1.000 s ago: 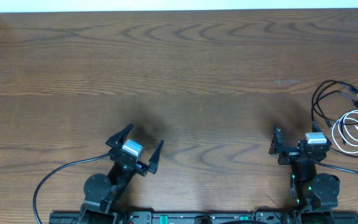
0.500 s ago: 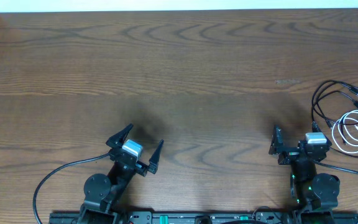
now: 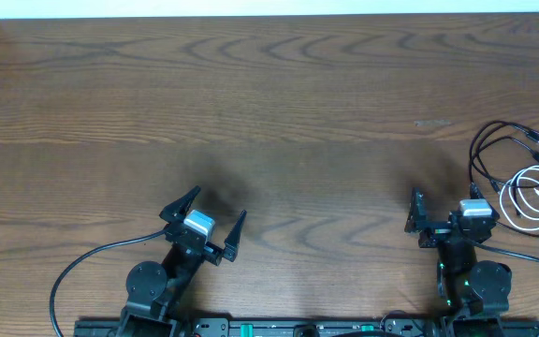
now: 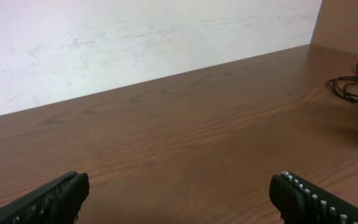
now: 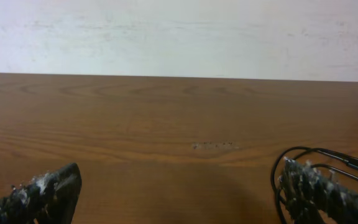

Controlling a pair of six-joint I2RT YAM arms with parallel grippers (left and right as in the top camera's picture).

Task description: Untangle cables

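Observation:
The cables lie at the table's right edge: thin black cords [image 3: 476, 153] in loose loops and a coiled white cord [image 3: 508, 198] overlapping them. My right gripper [image 3: 445, 196] is open just left of that bundle, touching nothing. In the right wrist view its right finger [image 5: 321, 190] stands in front of the black cords [image 5: 328, 152]. My left gripper [image 3: 218, 202] is open near the front left, far from the cables. In the left wrist view the black cords [image 4: 355, 86] lie far off at the right edge, and the gap between the fingers [image 4: 48, 199] shows only wood.
The brown wooden table [image 3: 269, 112] stretches to a white wall at the back. A thick black robot wire [image 3: 82, 262] curves along the front left, and both arm bases sit at the front edge.

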